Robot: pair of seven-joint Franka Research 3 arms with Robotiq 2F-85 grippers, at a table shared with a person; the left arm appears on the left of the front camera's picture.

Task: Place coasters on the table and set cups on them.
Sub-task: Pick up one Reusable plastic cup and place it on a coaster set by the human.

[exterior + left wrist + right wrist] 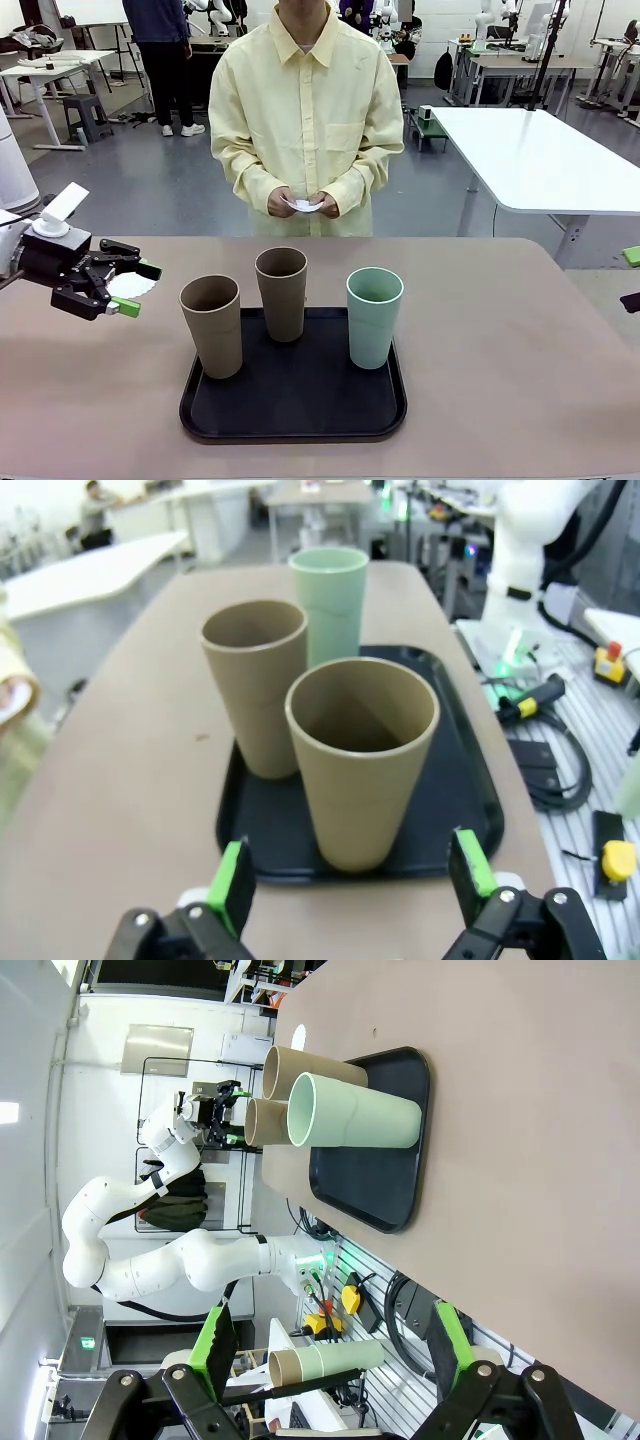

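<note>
- Below both grippers, left gripper (352, 875) and right gripper (335, 1345) alike spread wide, gripping nothing: table (520, 330).
- Dead ahead of left one: black tray (300, 415).
- Nearest its fingers (232, 880), tan cup (362, 770); brown cup (255, 685) and mint cup (330, 600) crowding behind, so easily toppled by a sloppy grab.
- Just beside it, one coaster (133, 285) flat on table, no cup on it yet.

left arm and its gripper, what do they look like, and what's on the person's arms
The left arm is glossy white, built of rounded tube segments, with a green light glowing near its base. The left gripper is black, and its two fingers carry bright green pads. The person's sleeves are long, pale yellow shirt sleeves ending in cuffs.
</note>
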